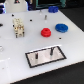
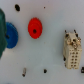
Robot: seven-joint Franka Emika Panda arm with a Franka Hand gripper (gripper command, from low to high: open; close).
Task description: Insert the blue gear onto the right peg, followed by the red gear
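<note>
The blue gear (image 1: 61,27) lies flat on the white table, toward the exterior view's right. The red gear (image 1: 46,32) lies just to its left, apart from it. The black-framed grey plate (image 1: 35,63) sits nearer the front. On it stand the taller right peg (image 1: 51,50) and a shorter pin (image 1: 36,57), both bare. The wrist view looks down from high up on the blue gear (image 2: 10,34) and the red gear (image 2: 34,26). Part of the gripper shows at the edge of each view.
A beige connector block (image 1: 18,27) stands at the exterior view's left and also shows in the wrist view (image 2: 72,50). Small dark bits (image 1: 45,16) dot the table. A dark green shape (image 2: 1,27) at the wrist view's edge overlaps the blue gear.
</note>
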